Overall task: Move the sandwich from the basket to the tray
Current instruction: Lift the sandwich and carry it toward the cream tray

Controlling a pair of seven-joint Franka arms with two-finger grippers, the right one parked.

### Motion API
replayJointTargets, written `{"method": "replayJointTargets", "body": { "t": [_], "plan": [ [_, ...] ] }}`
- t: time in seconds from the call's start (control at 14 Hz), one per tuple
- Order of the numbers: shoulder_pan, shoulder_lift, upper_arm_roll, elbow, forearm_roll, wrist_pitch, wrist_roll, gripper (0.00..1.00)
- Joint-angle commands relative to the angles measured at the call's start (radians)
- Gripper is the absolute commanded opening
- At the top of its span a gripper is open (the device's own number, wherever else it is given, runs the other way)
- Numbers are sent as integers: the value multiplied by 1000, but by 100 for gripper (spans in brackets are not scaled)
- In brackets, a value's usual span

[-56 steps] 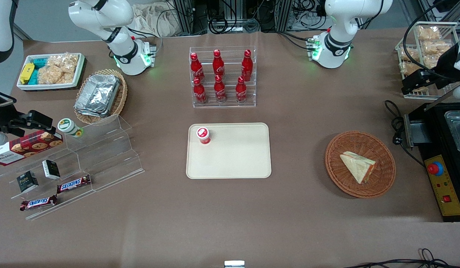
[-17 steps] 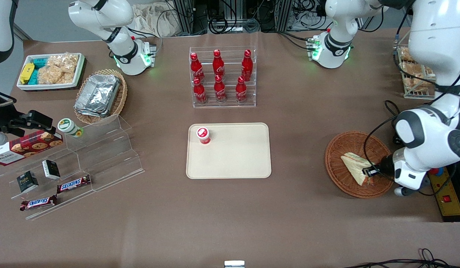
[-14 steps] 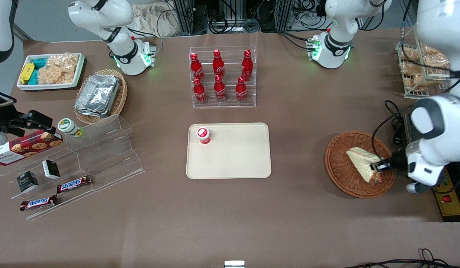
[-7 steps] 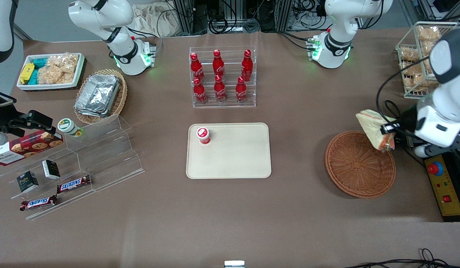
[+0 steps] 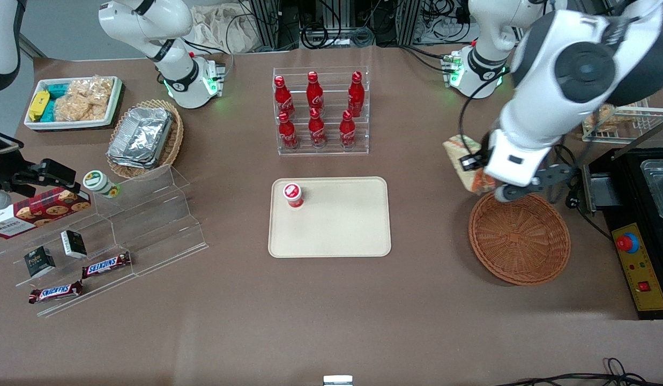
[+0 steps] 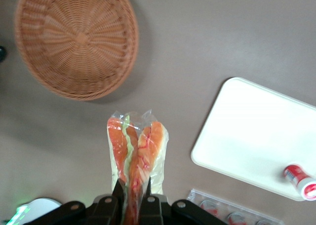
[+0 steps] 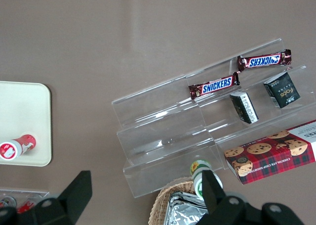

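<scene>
The pincer (image 5: 469,162) pinches the clear-wrapped triangular sandwich (image 5: 467,161) by one end, carrying it high above the desk at twelve o'clock of the emptied reddish-brown wicker basket (image 5: 519,236), likely clearing its rim en route to the cream-beige rectangular plastic tray (image 5: 342,225).

You have before you a wide table (image 5: 331,321) covered with a matt brown sheet, evenly lit, with only soft shadows on it. At the edge farthest from the front camera, grey floor (image 5: 63,24) shows toward the parked arm's end. Near it lies a crumpled pale cloth (image 5: 224,27). Silver metal frame posts (image 5: 267,21) stand there among many black cables (image 5: 331,32). One more black cable (image 5: 604,375) curls at the edge nearest the camera.
</scene>
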Motion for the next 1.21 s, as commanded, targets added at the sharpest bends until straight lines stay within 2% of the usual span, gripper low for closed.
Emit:
{"method": "replayJointTargets", "body": {
  "t": [0.0,0.21,0.5,0.93,1.0,1.07,1.14],
  "plan": [
    [-55,109,14,23,-1,96,-124,15],
    [-98,230,13,22,-35,253,-189,15],
    [-173,383,14,23,-35,456,-234,15],
    [-230,519,13,23,-35,541,-231,16],
    [-230,529,13,25,-35,548,-231,25],
    [-230,528,13,26,-35,561,-232,43],
    [-229,523,14,29,-35,562,-234,68]
  ]
}}
